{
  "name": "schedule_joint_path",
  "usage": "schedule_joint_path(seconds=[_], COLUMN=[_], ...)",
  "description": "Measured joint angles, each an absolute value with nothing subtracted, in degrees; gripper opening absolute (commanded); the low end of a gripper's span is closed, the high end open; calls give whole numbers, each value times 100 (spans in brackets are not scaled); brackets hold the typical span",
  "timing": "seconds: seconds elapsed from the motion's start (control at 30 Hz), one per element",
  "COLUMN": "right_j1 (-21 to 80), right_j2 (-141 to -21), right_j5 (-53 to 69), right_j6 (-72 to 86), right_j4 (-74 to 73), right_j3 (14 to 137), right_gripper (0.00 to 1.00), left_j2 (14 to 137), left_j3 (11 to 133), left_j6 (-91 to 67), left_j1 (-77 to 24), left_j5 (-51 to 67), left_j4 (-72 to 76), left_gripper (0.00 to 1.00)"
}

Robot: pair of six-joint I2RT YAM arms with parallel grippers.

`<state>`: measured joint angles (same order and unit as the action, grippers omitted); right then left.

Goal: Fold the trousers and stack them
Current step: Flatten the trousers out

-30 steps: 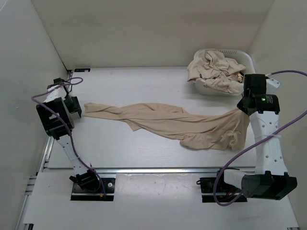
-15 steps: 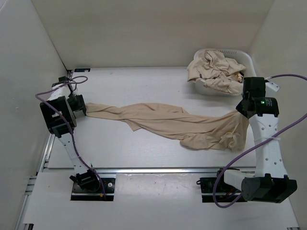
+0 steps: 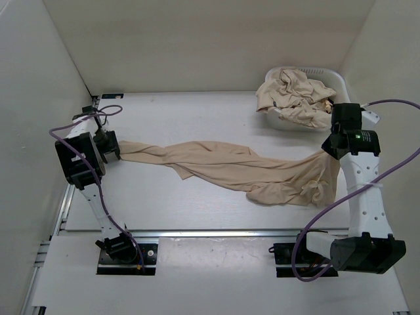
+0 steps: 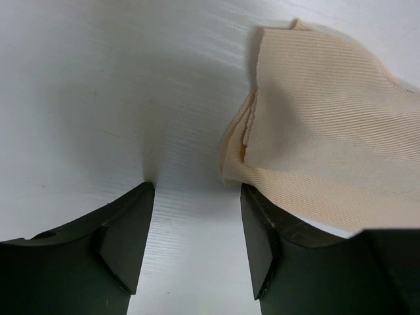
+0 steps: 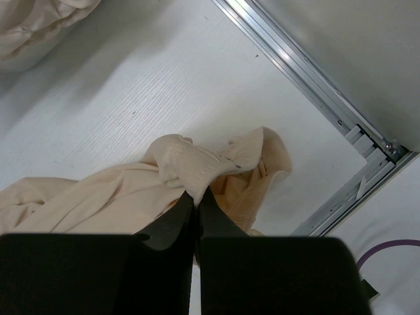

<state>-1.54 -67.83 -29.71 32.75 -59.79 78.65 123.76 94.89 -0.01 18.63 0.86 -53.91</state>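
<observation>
Beige trousers (image 4: 328, 125) beside left pincer (image 4: 197, 239)

Both arms are built of white links joined by black housings, and each stands on a black base plate bolted to a silver rail. A purple cable loops from each base up along the arm to the wrist. The right arm's wrist housing carries a small green light. The left end effector (image 4: 195, 241) has two matte black fingers with angular, faceted inner faces; the right end effector (image 5: 197, 209) has black fingers too.
</observation>
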Motion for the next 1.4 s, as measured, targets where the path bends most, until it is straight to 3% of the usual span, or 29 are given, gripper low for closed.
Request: schedule_joint_path(seconds=[0.13,0.27,0.33,0.47,0.7,0.9,1.07,1.4], right_j1=[-154,-154,-154,-154,-154,-154,-154,-154], right_j2=[-6845,-6906,-6930,-6954,-6954,-6954,-6954,-6954], right_j5=[-2965,-2958,-2963,-2963,-2961,-2958,-2967,-2980], right_j6=[3275,3275,3275,3275,3275,3275,3275,3275], right_j4=[-5977,-5977,-5975,-5959,-5959,-5957,-5959,-5957], right_j3=[7865,7874,7900,7909,7909,7909,7909,7909], right_gripper=[0,0,0,0,0,0,0,0], left_j2=[12442,12516,12503,12333,11968,12204,12169,10875], left_j3=[9640,9797,9800,9797,9800,9937,10018,10044], left_j6=[1,1,-3,-3,-1,-1,-3,-1], left_j1=[1865,1863,1863,1861,1861,1861,1861,1863], left_j5=[110,222,366,624,646,499,530,1022], left_j4=[-5483,-5553,-5616,-5833,-5955,-6018,-6027,-6003], left_gripper=[67,58,58,68,72,72,57,65])
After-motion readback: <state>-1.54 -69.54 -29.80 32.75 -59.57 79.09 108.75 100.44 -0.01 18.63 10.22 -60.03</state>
